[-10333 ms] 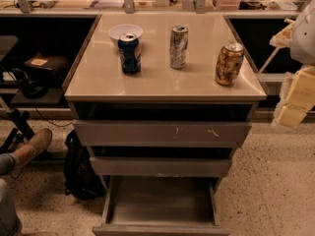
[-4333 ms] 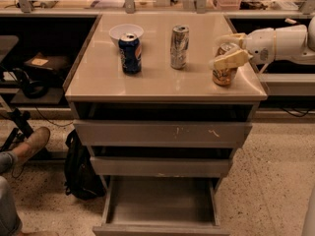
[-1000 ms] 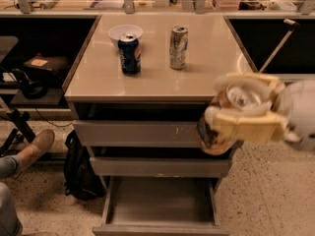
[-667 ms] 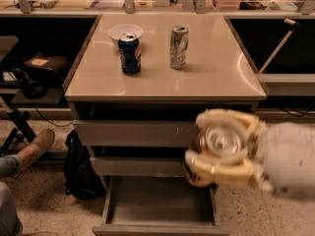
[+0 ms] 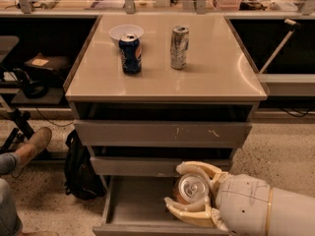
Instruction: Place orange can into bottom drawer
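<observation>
Cream-coloured, the gripper (image 5: 175, 189) is clamped around the orange can (image 5: 191, 186), which is held top-up over the open bottom drawer (image 5: 134, 206), likely so that it can be lowered straight in.

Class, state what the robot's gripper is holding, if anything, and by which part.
The gripper holds the orange can by its sides, jaws either side just below its top, above the open bottom drawer.

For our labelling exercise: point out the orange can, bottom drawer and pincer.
orange can (image 5: 193, 188), camera view, silver top.
bottom drawer (image 5: 137, 204), camera view, bare interior floor.
pincer (image 5: 174, 187), camera view, midway between fingertips, over the drawer, clasping the can.
</observation>
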`<state>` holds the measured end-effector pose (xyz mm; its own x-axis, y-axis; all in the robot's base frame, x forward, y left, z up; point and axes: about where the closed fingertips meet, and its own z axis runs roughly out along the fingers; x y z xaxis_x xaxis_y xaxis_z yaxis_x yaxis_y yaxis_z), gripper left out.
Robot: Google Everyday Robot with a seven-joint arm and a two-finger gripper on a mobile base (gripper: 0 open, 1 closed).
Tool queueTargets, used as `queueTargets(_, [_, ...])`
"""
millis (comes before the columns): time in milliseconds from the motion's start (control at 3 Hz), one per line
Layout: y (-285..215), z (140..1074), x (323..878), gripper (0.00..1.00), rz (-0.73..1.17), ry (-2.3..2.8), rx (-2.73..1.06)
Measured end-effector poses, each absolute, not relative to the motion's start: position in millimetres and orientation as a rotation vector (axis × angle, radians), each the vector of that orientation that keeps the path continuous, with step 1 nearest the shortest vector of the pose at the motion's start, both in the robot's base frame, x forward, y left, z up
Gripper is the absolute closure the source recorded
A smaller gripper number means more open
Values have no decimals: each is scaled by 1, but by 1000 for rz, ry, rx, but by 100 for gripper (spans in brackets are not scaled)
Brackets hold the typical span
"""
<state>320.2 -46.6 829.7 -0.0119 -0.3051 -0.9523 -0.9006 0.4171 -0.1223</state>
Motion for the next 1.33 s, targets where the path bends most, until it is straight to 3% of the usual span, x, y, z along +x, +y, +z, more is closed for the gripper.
queueTargets(667, [-49, 808, 327, 100, 608, 1594, -1120])
queueTargets(1333, [-63, 683, 405, 100, 491, 1612, -1189])
